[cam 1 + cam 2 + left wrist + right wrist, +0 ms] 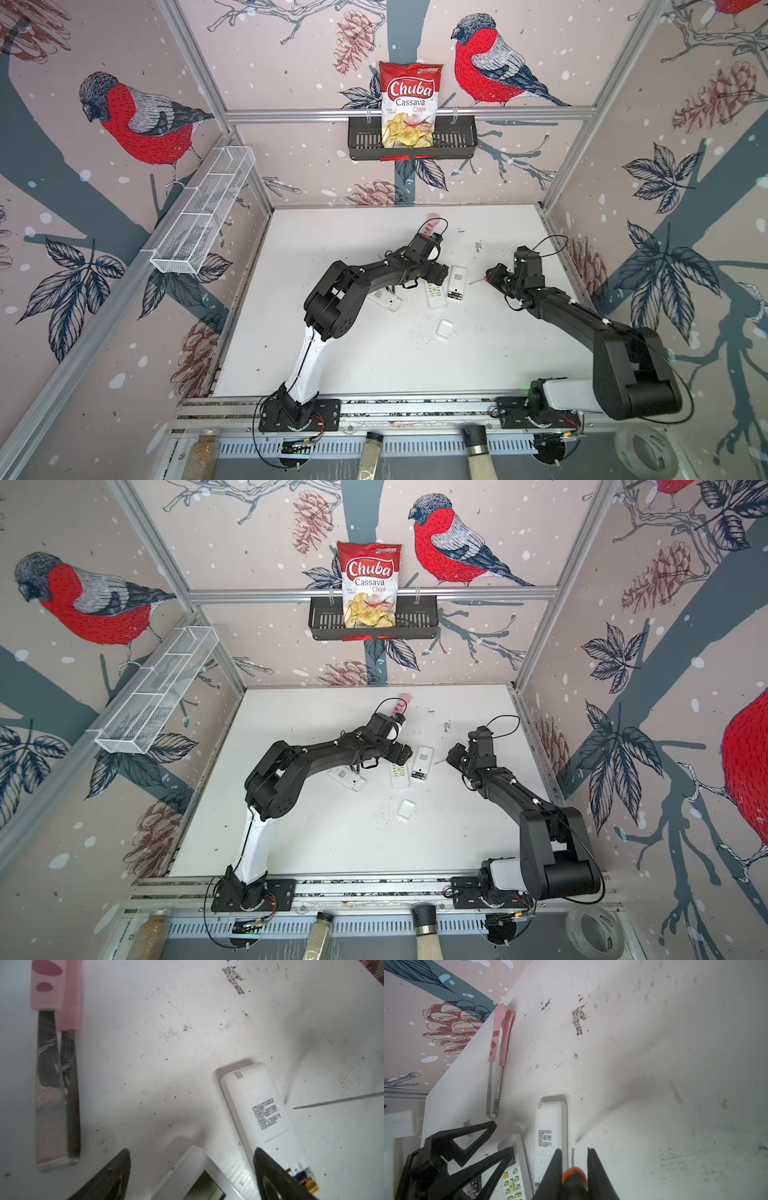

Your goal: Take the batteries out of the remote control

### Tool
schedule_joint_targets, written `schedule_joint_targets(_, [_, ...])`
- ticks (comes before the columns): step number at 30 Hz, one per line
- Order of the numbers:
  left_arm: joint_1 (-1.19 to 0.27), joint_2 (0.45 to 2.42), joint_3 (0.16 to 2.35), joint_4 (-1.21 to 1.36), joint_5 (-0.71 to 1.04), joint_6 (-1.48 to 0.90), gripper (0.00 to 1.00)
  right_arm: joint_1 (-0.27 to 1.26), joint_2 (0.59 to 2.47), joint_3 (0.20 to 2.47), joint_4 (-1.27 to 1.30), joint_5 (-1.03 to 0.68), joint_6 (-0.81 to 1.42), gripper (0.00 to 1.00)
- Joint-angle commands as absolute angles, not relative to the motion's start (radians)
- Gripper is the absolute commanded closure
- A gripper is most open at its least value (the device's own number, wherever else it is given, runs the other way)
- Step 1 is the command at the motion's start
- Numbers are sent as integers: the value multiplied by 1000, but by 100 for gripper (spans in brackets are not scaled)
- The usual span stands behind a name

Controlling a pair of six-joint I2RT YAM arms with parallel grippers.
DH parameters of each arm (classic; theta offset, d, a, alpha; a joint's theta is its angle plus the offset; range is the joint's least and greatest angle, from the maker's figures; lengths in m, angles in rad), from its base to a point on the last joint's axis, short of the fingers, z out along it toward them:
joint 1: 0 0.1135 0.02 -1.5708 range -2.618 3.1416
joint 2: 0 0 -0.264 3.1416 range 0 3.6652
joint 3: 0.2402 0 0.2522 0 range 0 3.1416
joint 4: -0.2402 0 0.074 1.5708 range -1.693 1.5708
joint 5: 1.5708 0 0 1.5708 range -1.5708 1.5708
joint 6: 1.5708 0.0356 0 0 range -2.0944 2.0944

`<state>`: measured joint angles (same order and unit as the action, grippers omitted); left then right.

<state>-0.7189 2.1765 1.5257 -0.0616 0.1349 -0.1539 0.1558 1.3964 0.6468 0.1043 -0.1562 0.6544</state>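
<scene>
Currently the right claw (574,1149) is clamped on the orange-handled screwdriver (574,1176), tip just beside the face-down remote (259,1105), whose open end by the wide-open left claw (192,1149) seems to hold a battery (307,1181); prying unbraced could skid the remote or flick the battery away.

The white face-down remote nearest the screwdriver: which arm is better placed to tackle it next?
Probably right: the right gripper is shut on the orange-and-black-handled screwdriver, tip beside that remote. The left gripper hangs open, empty.

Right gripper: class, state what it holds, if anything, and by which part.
The right gripper grips the orange-and-black-handled screwdriver by its handle, thin metal shaft sticking out ahead.
</scene>
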Motion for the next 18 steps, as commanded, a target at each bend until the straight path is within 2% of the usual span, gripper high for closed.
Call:
schedule_joint_targets(1, [-718, 2158, 1514, -42, 139, -165, 9, 155, 1445, 674, 143, -187, 646, 100])
schedule_joint_targets(18, [-716, 2100, 1434, -6, 123, -186, 9, 173, 1646, 809, 266, -323, 690, 100])
